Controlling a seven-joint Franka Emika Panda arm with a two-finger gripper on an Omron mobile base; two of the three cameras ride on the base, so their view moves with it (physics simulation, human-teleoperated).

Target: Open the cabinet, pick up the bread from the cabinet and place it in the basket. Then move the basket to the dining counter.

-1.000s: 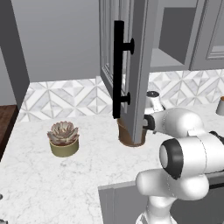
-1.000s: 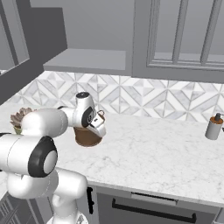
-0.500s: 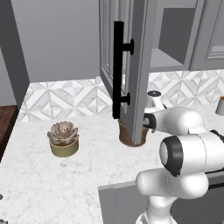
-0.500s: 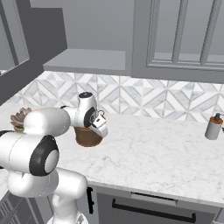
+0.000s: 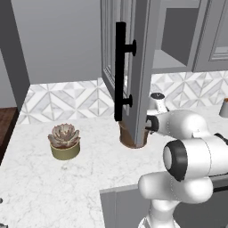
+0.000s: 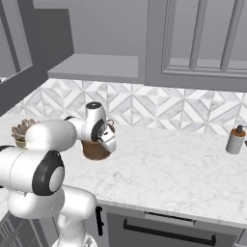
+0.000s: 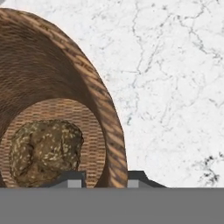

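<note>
Bread [image 7: 45, 151], seeded brown lump in basket [image 7: 100, 109]

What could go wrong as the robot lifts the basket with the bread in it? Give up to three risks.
1. The pincer grips only the basket wall at one side, so the basket may tilt or slip when lifted.
2. The bread lies loose inside; a tilt could tip it out.
3. The open cabinet door hangs to the left of the basket, so a lift that strays that way may knock it or the arm against the door.
</note>
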